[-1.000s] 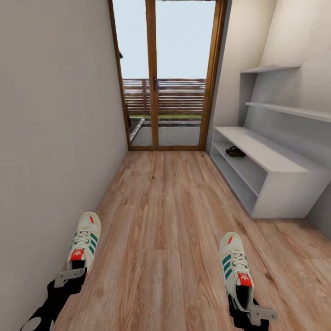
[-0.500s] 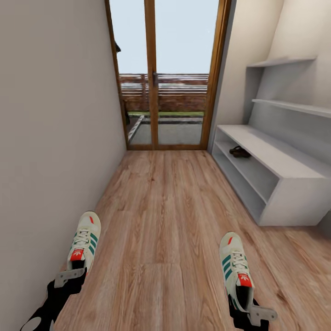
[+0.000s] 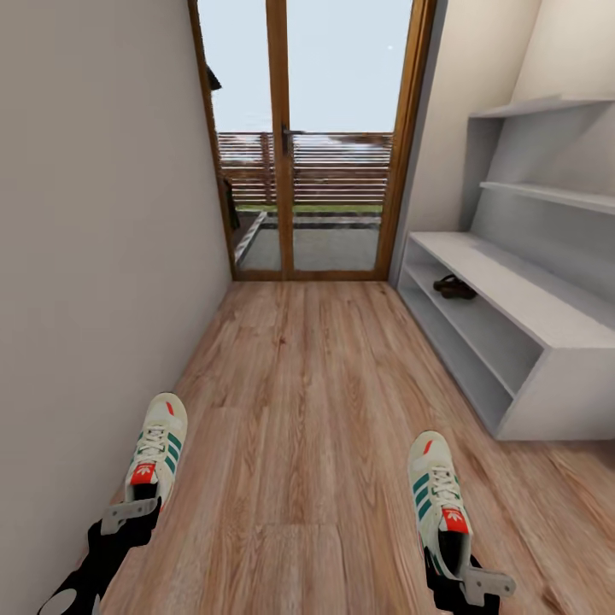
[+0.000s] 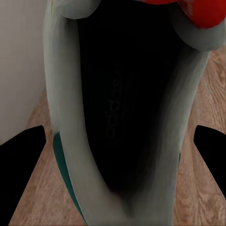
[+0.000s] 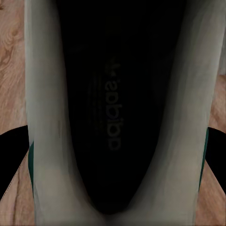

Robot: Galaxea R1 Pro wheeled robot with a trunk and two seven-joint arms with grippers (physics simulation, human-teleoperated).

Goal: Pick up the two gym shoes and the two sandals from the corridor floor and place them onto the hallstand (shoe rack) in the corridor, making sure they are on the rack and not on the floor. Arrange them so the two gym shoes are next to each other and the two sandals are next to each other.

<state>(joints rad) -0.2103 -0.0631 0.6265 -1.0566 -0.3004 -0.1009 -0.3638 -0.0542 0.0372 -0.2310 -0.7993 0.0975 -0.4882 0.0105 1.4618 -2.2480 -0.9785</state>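
Each of my grippers carries a cream-white gym shoe with green stripes above the corridor floor (image 3: 299,410). The left gripper (image 3: 130,515) is shut on the heel of the left gym shoe (image 3: 157,446) close to the left wall. At the lower right, the right gripper (image 3: 468,579) is shut on the heel of the other gym shoe (image 3: 437,491). In the wrist views the shoe openings (image 4: 122,94) (image 5: 113,103) sit between dark fingers (image 4: 21,155) (image 5: 12,155). The pale hallstand (image 3: 512,299) stands ahead on the right. Brown sandals (image 3: 454,287) lie on its upper open tier, too small to tell apart.
A plain wall (image 3: 85,256) runs close along the left. A wood-framed glass door (image 3: 307,145) closes the corridor's far end, with a fenced terrace behind it. Two stepped shelves (image 3: 547,192) rise above the hallstand's bench.
The camera has moved forward along the corridor, so the hallstand and door look nearer. Both shoes stay in the same place relative to the grippers.
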